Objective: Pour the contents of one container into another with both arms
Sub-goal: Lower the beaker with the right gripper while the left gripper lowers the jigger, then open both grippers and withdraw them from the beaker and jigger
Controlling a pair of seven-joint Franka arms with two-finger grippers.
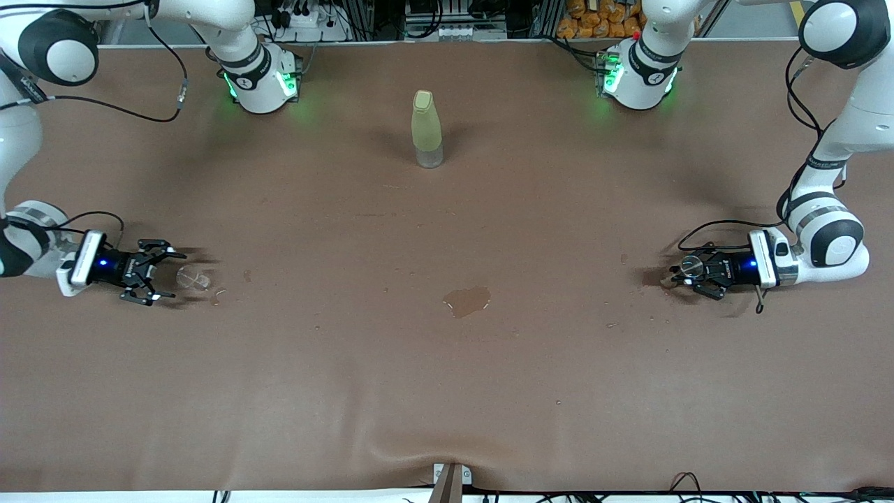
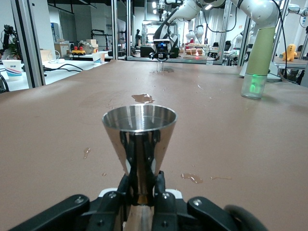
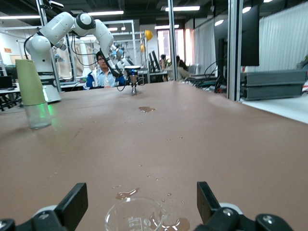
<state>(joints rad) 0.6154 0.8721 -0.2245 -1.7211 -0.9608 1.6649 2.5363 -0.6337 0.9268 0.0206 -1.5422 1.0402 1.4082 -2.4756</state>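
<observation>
On the counter point(image 1: 447, 391), the left pincer point(image 1: 688, 272) at 3 o'clock is clamped on a stiff, slick metal jigger point(image 2: 139, 132), best gripped at its waist. At 9 o'clock, the right pincer point(image 1: 155, 271) gapes around a fragile glass beaker point(image 1: 193, 277), gripping nothing.

A brown table cover point(image 1: 447, 391) spans the workspace, with metal frame posts point(image 3: 234, 48) and ceiling strip lights point(image 3: 101, 13).
</observation>
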